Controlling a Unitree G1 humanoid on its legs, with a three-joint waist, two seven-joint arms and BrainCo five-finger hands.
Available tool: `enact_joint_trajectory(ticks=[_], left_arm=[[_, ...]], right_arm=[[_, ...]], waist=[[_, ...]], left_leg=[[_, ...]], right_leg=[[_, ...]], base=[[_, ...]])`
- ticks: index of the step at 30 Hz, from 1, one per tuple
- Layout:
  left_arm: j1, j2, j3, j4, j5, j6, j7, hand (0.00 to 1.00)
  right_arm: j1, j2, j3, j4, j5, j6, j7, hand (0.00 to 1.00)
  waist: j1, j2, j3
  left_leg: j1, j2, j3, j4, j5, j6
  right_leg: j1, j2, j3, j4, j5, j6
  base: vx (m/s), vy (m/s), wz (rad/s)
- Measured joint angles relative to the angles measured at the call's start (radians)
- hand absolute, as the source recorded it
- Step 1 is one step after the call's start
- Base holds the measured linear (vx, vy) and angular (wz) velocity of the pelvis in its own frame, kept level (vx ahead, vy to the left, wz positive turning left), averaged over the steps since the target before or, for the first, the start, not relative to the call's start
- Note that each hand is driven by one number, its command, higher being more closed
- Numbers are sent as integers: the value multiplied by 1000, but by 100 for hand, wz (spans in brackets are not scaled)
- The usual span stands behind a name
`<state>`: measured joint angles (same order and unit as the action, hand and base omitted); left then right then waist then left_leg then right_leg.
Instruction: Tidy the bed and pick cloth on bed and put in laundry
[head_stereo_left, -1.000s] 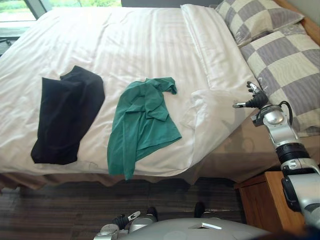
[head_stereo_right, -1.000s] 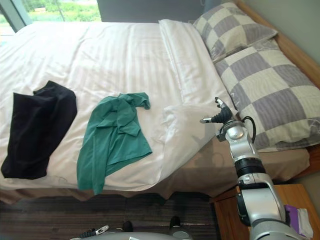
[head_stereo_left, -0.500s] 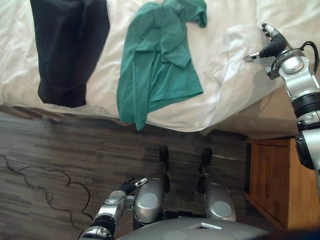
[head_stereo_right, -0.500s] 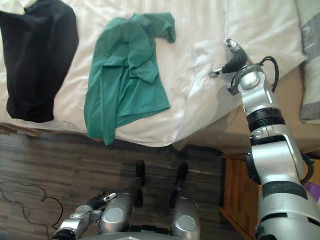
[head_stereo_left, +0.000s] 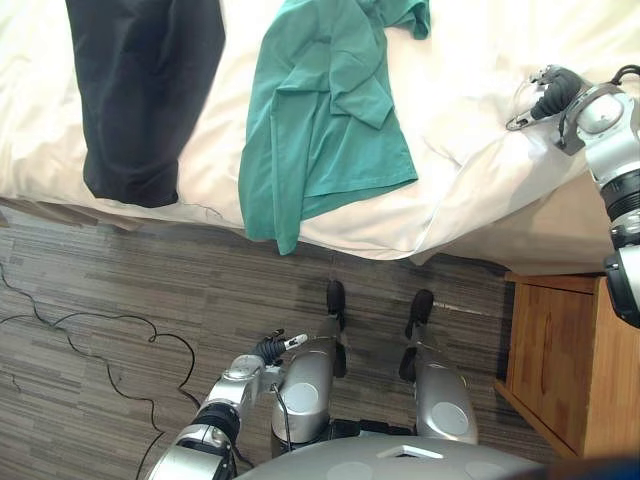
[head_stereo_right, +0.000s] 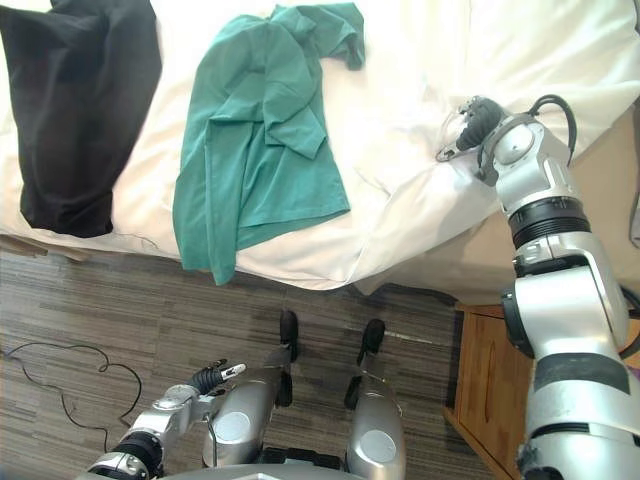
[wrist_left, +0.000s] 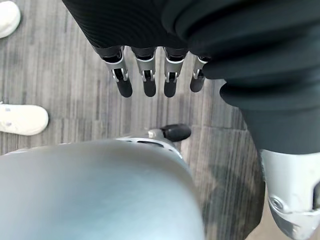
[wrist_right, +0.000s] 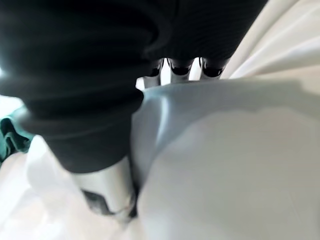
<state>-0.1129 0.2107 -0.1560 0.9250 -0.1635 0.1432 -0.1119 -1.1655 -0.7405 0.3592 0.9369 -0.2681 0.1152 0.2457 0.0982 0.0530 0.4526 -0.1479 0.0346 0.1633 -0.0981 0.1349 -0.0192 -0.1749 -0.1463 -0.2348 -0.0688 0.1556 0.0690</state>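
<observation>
I see green cloth (head_stereo_left: 325, 110) at 12 o'clock of head view, lying crumpled on white duvet (head_stereo_left: 480, 170), lower hem reaching bed edge. Black cloth (head_stereo_left: 140, 90) at 10 o'clock, apart from green one, also on duvet. Right hand (head_stereo_left: 553, 92) at 2 o'clock, against folded-back duvet corner; I cannot tell whether it grips fabric. Left hand (head_stereo_left: 272, 347) at 7 o'clock, low over wood floor (head_stereo_left: 120, 260), fingers (wrist_left: 146, 82) straight, released, holding nothing. Nightstand (head_stereo_left: 560, 370) at 4 o'clock.

Right hand (head_stereo_left: 548, 93) rests on the white duvet (head_stereo_left: 470, 170); a green shirt (head_stereo_left: 325, 110) lies to its left, with a black garment (head_stereo_left: 145, 90) farther left.
</observation>
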Motion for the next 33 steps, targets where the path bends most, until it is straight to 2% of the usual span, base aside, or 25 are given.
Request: enact_joint_trajectory(ticks=[4,6,7,8,9,11,14,16,18,20,21,24,26,29,31,33], left_arm=[[19,0,30,-14,45,1,0,0],[61,0,57,-20,76,3,5,0],[69,3,60,-19,77,4,6,0],[87,14,66,-16,80,8,7,0],[110,15,88,-12,105,11,9,0],[140,14,112,-5,122,17,10,0],[183,-5,127,3,154,16,16,0],[200,-12,130,3,156,14,30,0],[213,-18,140,5,156,3,31,0],[215,-25,159,13,156,0,30,0],[215,-28,165,17,156,-1,30,0],[228,-34,172,40,154,-4,29,0],[247,-41,198,40,153,-7,27,0],[278,-42,210,41,152,-2,27,0],[294,-43,213,45,153,2,27,0],[311,-45,216,71,153,5,25,0]], right_arm=[[236,1,-158,-267,190,-4,-103,100],[442,60,-300,-428,278,-7,-175,100],[500,78,-336,-459,294,-8,-191,100],[615,124,-405,-505,323,-7,-217,100],[729,173,-466,-537,329,-9,-243,0],[863,245,-524,-571,351,-27,-281,0],[987,358,-564,-613,392,-69,-339,0],[1017,420,-607,-577,414,-69,-365,0],[1016,476,-673,-495,496,-66,-419,0],[1009,491,-727,-437,547,-65,-464,0],[1007,491,-746,-419,563,-63,-480,0],[988,489,-873,-355,668,-38,-619,0],[986,478,-949,-330,692,-27,-720,0],[1007,432,-1026,-328,712,-23,-827,0],[1007,386,-1048,-332,716,-24,-846,0],[1009,333,-1058,-359,717,-37,-828,0]], waist=[[-16,-21,5],[-60,-51,-18],[-70,-62,-25],[-84,-85,-53],[-99,-107,-88],[-112,-122,-142],[-121,-117,-233],[-116,-113,-270],[-115,-109,-279],[-115,-106,-281],[-115,-104,-282],[-114,-99,-295],[-117,-102,-313],[-136,-105,-323],[-140,-105,-332],[-142,-110,-353]], left_leg=[[58,5,36,-1,-15,-7],[87,4,54,-5,-31,-12],[95,4,61,-4,-39,-16],[104,8,74,-4,-48,-17],[117,12,85,-3,-60,-20],[149,18,108,-4,-75,-20],[209,26,132,-5,-110,-30],[232,29,132,-5,-125,-34],[251,29,140,-3,-136,-38],[254,26,161,0,-137,-39],[257,26,165,0,-138,-39],[289,26,211,0,-141,-44],[290,27,217,-1,-142,-45],[294,26,228,-6,-144,-45],[302,25,244,-7,-149,-43],[304,25,257,-7,-159,-48]], right_leg=[[41,6,31,-5,-4,1],[61,8,53,-5,-24,12],[66,10,58,-5,-26,12],[71,15,69,-9,-27,12],[82,19,79,-21,-27,12],[103,26,99,-24,-37,16],[151,31,118,-24,-56,16],[174,34,116,-24,-70,20],[193,34,117,-24,-77,25],[195,31,119,-24,-78,26],[198,30,119,-24,-78,27],[228,26,118,-22,-86,38],[228,26,118,-22,-86,38],[226,25,121,-18,-86,39],[224,25,132,-16,-90,34],[218,24,135,3,-114,28]], base=[[34,-22,-27],[46,-16,-27],[69,-7,-26],[94,-21,-31],[109,-26,-33],[141,-30,-34],[159,-19,-27],[139,-12,-3],[114,-11,-3],[48,2,-5],[42,2,-4],[21,1,-1],[-1,-6,-2],[-54,-23,-11],[-96,-15,-25],[-114,-18,-13]])
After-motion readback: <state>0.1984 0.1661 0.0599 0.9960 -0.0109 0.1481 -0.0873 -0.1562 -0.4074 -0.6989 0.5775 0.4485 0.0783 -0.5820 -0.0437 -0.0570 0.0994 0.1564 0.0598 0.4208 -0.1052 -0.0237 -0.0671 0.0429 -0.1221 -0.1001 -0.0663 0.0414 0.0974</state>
